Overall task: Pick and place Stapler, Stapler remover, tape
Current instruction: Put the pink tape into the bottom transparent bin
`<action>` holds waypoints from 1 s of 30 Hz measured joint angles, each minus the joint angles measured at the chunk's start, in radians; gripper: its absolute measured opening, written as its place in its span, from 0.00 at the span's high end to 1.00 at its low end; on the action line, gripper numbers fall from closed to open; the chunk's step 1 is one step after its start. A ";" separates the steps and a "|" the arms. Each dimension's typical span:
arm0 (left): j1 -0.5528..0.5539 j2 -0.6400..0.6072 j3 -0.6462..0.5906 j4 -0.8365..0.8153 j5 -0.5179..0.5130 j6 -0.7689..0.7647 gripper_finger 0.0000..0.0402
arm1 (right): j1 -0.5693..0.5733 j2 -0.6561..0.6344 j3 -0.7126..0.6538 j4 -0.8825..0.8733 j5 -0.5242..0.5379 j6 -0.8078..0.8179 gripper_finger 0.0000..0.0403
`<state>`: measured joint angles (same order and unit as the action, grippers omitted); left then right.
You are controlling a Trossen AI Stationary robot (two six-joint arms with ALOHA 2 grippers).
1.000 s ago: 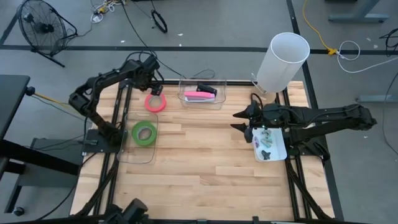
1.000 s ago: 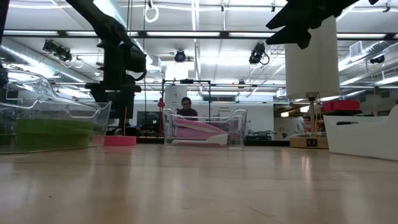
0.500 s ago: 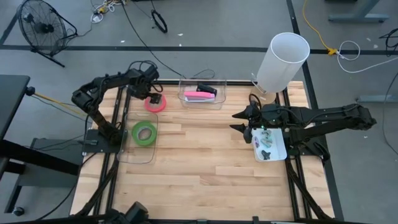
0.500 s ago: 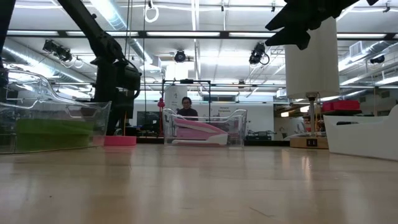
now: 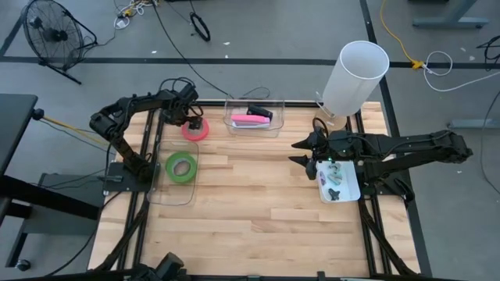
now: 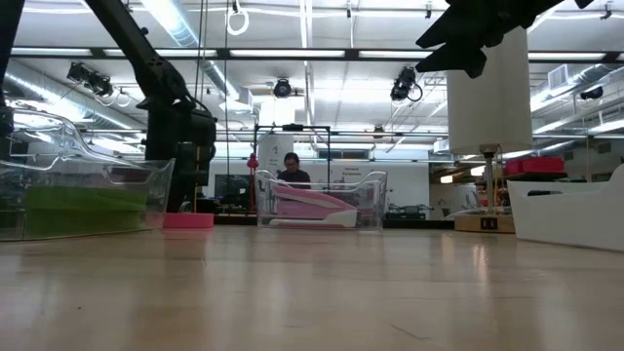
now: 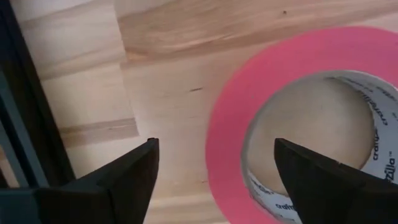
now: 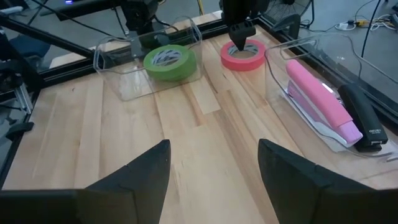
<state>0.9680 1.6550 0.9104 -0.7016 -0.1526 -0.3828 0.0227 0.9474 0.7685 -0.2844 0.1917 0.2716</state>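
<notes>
On the wooden worktop [image 5: 250, 203], the left gripper [image 7: 214, 163] hangs open low over the pink tape [image 5: 194, 129], one finger seemingly inside its ring. The green tape [image 5: 181, 166] lies in a clear bin [image 5: 173, 195]. The right gripper [image 8: 211, 163] waits open beside a white tray [image 5: 349, 186].

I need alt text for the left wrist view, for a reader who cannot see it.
The left gripper is open, its two dark fingers straddling one side of a pink-red tape roll that lies flat on the wooden table. One finger is outside the ring, the other over its open centre.
</notes>
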 joint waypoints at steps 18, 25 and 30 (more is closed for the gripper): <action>-0.001 0.000 0.000 0.004 0.006 -0.027 0.54 | 0.000 0.000 0.000 0.001 0.000 0.008 0.41; -0.001 0.000 0.000 0.013 0.018 -0.104 0.55 | 0.000 0.000 0.000 0.007 0.000 0.007 0.41; -0.007 0.008 0.001 0.017 0.021 -0.171 0.55 | 0.000 0.000 0.000 0.009 0.000 0.000 0.41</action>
<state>0.9607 1.6627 0.9115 -0.6849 -0.1319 -0.5535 0.0230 0.9474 0.7685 -0.2752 0.1913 0.2718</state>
